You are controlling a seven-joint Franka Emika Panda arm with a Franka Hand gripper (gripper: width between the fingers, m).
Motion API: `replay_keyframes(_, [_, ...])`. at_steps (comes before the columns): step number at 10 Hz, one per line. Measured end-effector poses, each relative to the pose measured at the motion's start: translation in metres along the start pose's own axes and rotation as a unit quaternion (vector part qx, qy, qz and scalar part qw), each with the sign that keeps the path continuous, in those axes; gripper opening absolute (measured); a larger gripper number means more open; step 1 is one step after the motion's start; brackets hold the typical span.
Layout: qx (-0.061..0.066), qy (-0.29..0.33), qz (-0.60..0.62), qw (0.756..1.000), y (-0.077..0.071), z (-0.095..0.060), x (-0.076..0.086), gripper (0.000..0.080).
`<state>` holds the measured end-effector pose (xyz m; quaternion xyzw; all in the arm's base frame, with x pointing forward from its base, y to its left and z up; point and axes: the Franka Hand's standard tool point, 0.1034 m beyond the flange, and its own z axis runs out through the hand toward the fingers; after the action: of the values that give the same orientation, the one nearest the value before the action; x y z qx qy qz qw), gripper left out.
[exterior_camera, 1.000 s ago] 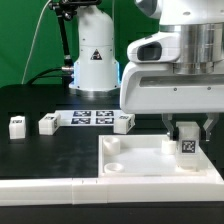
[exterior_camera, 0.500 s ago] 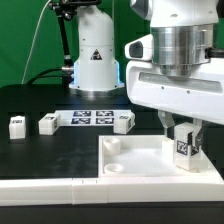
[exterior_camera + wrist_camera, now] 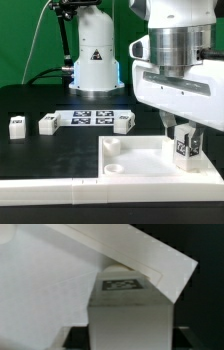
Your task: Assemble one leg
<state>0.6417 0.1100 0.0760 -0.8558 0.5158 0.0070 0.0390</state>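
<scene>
A black tabletop (image 3: 50,150) spreads before a green backdrop (image 3: 15,40). On it lie one large flat white square panel with round corner sockets (image 3: 140,160), one long white rail (image 3: 40,186) and one marker board (image 3: 90,117). The end effector (image 3: 186,140) is clamped on one small white stubby plastic leg (image 3: 185,147) at the panel's near corner on the exterior view's right. Its long axis is near vertical and slightly tilted, with the tag facing the exterior camera. Three like posts lie loose: an outer post (image 3: 16,125), a second post (image 3: 47,123) and a third post (image 3: 124,122) flanking the board.

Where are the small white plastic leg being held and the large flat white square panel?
small white plastic leg (image 3: 185,150): exterior view, tagged face.
large flat white square panel (image 3: 145,160): exterior view, bare top.
</scene>
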Motion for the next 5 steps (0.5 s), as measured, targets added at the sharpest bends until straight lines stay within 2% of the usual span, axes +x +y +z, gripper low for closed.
replay_keyframes(1, [-0.001, -0.002, -0.035, 0.999, -0.001, -0.001, -0.001, 0.0488])
replay_keyframes(2, [0.001, -0.001, -0.035, 0.999, -0.002, -0.001, -0.002, 0.0595])
replay_keyframes(3, [0.000, -0.001, -0.070, 0.998, -0.003, -0.001, -0.004, 0.0595])
replay_keyframes(4, [-0.006, 0.001, -0.141, 0.990, -0.002, 0.001, -0.009, 0.0638])
replay_keyframes(5, [-0.007, -0.001, -0.189, 0.982, -0.003, 0.001, -0.012, 0.0646])
